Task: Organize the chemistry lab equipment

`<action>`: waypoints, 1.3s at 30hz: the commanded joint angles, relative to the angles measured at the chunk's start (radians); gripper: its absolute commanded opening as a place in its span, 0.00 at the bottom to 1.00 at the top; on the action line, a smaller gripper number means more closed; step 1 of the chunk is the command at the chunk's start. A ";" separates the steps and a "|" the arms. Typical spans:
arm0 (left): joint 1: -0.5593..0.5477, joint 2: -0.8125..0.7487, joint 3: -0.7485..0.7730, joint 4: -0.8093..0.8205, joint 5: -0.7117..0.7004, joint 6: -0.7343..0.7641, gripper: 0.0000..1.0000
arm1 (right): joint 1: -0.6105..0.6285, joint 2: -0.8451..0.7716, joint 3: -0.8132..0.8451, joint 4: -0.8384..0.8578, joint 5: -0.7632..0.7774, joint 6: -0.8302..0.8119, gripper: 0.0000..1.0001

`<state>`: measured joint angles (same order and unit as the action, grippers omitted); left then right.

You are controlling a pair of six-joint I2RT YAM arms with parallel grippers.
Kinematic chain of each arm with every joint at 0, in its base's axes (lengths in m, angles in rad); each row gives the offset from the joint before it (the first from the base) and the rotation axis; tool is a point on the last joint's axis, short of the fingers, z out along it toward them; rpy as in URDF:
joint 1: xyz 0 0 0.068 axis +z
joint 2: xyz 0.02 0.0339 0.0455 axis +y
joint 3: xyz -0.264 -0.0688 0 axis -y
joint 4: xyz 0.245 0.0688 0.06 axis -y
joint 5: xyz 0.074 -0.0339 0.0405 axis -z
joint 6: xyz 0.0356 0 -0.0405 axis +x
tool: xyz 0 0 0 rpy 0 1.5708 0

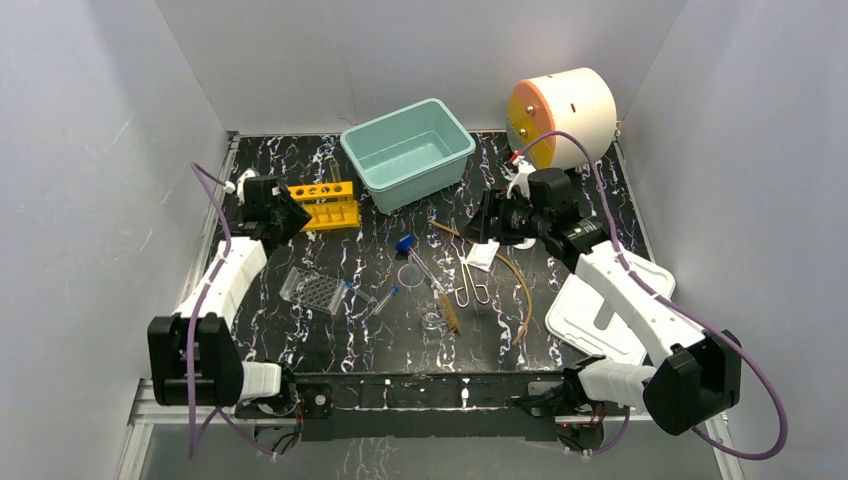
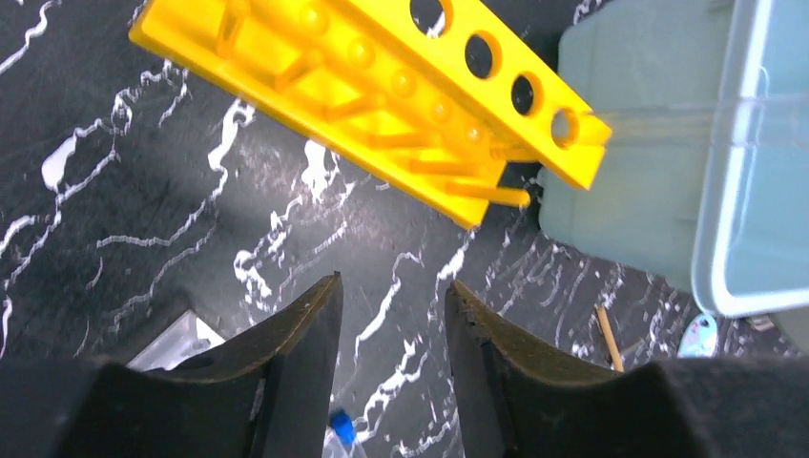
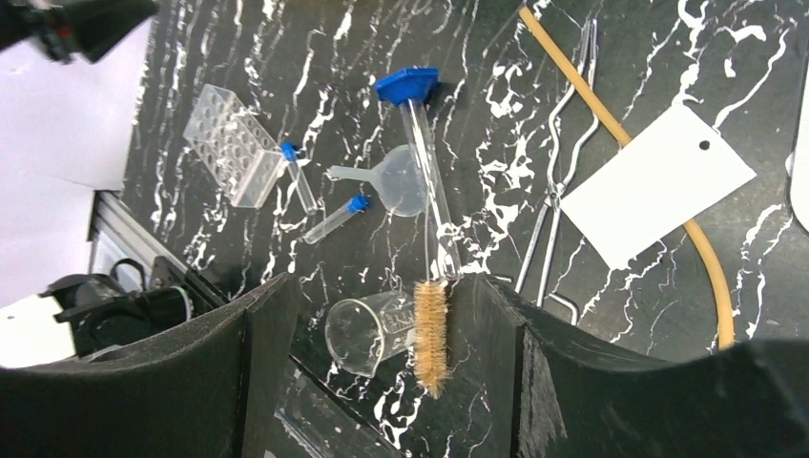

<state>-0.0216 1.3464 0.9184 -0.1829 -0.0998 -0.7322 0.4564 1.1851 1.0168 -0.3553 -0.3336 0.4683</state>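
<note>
While the left tool (image 2: pixel 391 286), jaws partly spread and empty, hangs just short of the yellow tube rack (image 2: pixel 363 105) at the far left of the desk (image 1: pixel 370 250), the right tool (image 3: pixel 377 296) hovers wide open over the thin brush (image 3: pixel 431 329) and blue-capped tubes (image 3: pixel 426 162) lying mid-desk. Sorting looks barely begun; the next move probably calls for a descent and a clean pinch on one loose item.

No writing, number, brand or sign can be read in any view. The white card (image 3: pixel 658 186), lying over the amber rubber tubing (image 3: pixel 722 296), shows a plain face with one punched hole. The yellow holed tube rack (image 2: pixel 382 86), beside the teal bin (image 2: pixel 630 181), bears no legible marking.
</note>
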 commanded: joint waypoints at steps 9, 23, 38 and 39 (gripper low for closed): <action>0.000 -0.202 0.033 -0.353 0.204 0.081 0.60 | 0.277 0.157 0.172 -0.105 0.346 -0.024 0.73; 0.001 -0.224 0.100 -0.540 -0.045 0.059 0.64 | 0.653 0.507 0.426 -0.207 0.725 0.303 0.58; 0.000 -0.276 0.042 -0.685 -0.140 -0.021 0.78 | 0.719 0.812 0.549 -0.256 0.810 0.465 0.58; 0.000 -0.276 0.044 -0.685 -0.142 -0.021 0.79 | 0.722 0.832 0.564 -0.272 0.811 0.472 0.58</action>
<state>-0.0216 1.0912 0.9680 -0.8173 -0.2077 -0.7406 1.1545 1.9690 1.4948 -0.5808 0.4187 0.8852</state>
